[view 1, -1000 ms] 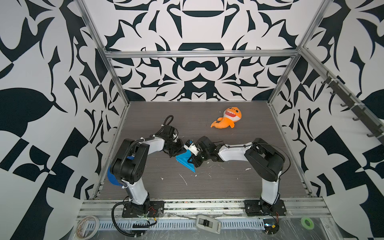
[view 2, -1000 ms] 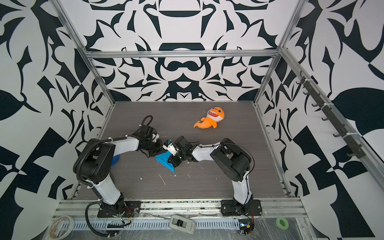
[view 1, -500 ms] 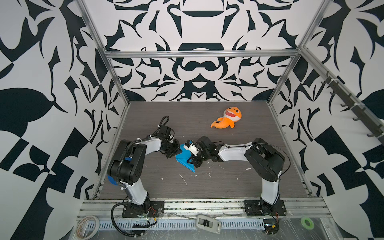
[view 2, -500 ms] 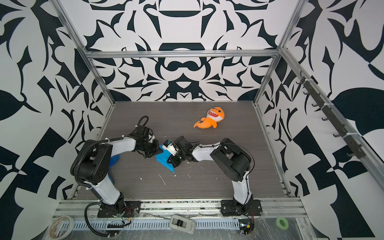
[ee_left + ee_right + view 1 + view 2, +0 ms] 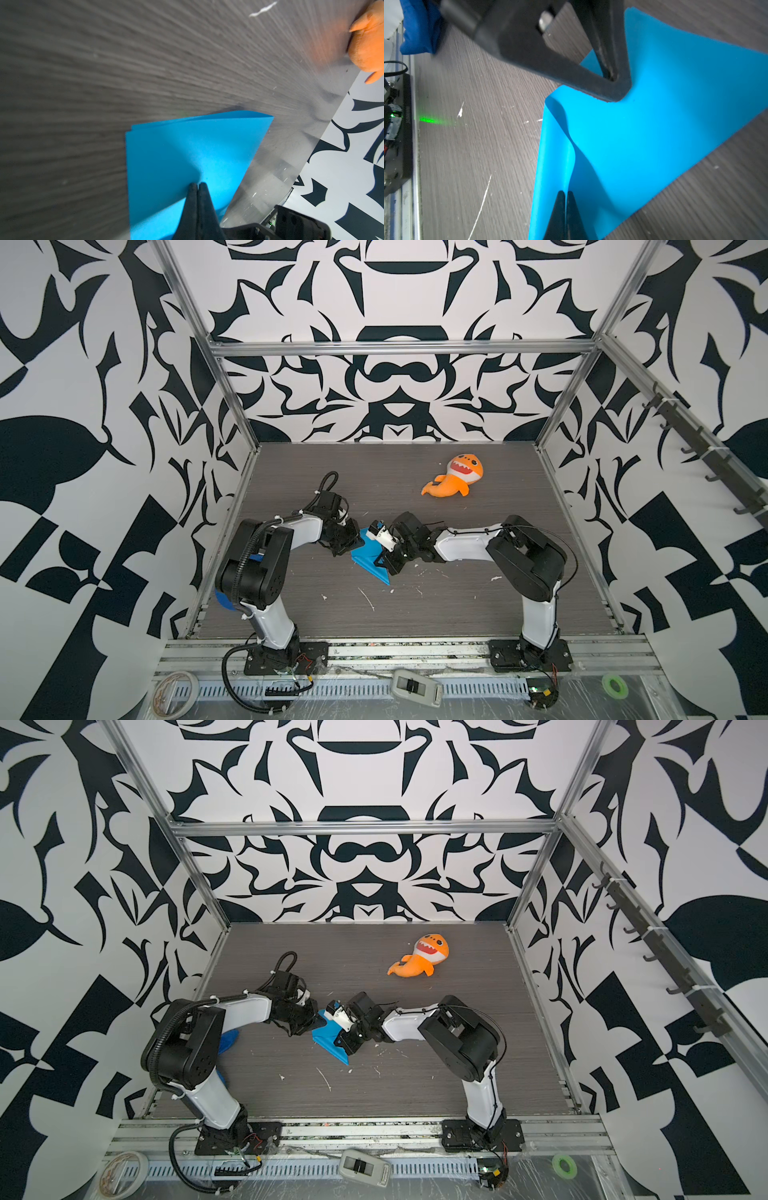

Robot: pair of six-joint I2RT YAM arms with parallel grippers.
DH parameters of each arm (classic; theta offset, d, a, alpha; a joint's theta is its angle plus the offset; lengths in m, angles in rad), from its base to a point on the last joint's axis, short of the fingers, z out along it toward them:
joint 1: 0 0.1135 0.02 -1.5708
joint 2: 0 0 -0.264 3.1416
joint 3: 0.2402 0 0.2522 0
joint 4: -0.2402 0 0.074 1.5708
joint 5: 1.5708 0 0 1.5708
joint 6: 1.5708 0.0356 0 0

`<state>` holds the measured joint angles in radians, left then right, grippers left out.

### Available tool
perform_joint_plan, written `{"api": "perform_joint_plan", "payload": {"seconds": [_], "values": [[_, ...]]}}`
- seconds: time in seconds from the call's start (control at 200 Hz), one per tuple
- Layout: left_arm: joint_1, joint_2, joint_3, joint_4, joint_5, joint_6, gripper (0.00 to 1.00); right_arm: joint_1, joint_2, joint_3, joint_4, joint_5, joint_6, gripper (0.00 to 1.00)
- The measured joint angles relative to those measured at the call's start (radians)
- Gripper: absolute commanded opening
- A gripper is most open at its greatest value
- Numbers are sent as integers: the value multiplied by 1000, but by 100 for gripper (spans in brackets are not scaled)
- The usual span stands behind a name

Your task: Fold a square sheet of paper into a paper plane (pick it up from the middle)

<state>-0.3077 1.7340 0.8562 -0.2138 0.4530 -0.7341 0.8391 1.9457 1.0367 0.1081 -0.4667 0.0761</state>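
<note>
Right wrist view: right fingers [image 5: 558, 212] clamp the square sheet of paper [image 5: 664, 124] and the shut left fingers rest on top of it; this should hold its folded layers aligned.

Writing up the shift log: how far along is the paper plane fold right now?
Done: the thin bright blue paper is already folded into layered triangular flaps. In hand: the right gripper is shut on it and the closed left gripper rests on top, a loose layer bowing between them. Still to do: no narrow pointed dart yet; the final folds remain.
</note>
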Motion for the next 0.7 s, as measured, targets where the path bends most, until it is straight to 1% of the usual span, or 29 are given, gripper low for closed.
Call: {"api": "perform_joint_plan", "payload": {"seconds": [0.41, 0.605, 0.7], "values": [[0, 1, 0, 0, 2, 2, 3, 0, 0, 9, -15, 8, 3, 0], [0, -3, 2, -2, 3, -5, 8, 0, 0, 9, -15, 13, 7, 0], [6, -39, -3, -12, -2, -23, 12, 0, 0, 9, -15, 15, 9, 0]]}}
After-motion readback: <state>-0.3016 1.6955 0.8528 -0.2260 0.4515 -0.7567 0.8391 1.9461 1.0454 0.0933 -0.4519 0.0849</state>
